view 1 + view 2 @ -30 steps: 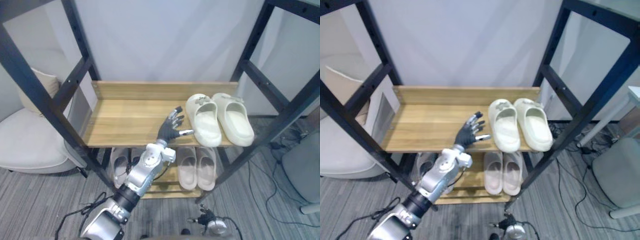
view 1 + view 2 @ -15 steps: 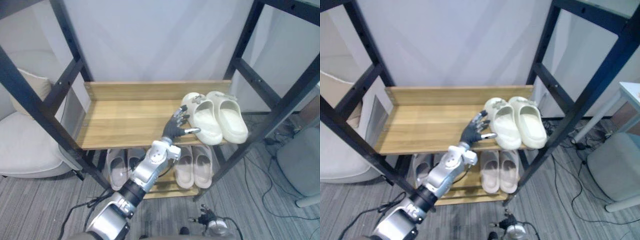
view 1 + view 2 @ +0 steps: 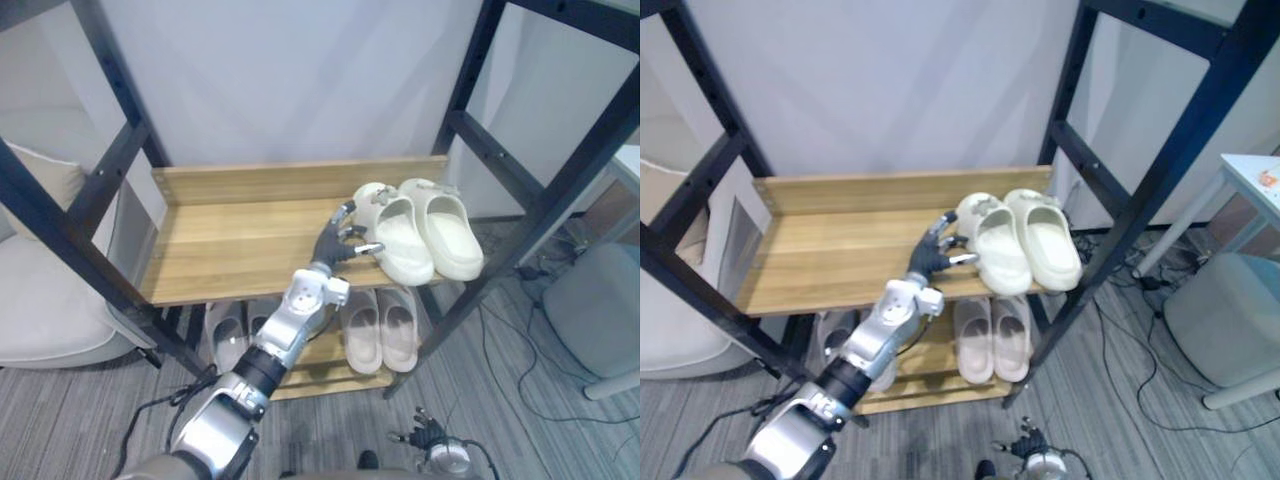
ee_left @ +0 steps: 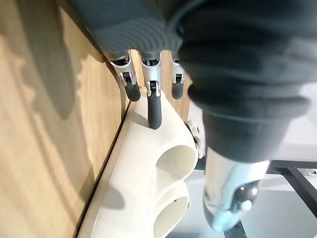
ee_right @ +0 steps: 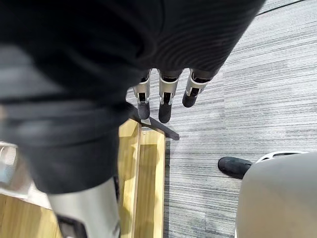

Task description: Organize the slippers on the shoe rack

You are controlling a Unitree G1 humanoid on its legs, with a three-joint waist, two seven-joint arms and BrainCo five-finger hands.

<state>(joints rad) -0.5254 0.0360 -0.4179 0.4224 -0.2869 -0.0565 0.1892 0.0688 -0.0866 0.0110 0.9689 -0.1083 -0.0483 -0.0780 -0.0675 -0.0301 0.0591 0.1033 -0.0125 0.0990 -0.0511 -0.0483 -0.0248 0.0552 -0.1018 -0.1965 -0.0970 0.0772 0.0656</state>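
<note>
left hand open against the cream slippers

left hand (image 3: 331, 251) has its fingers (image 4: 154, 106) straight and thumb apart, tips touching the left side of the cream slippers (image 3: 404, 240), which sit side by side at the right end of the shoe rack (image 3: 220, 245) upper shelf. right hand (image 5: 165, 110) hangs relaxed, low over the floor (image 5: 257, 99). the pair look like light, springy foam, probably a little slick; pinch the strap or heel rim, or nudge the sidewall.
</note>
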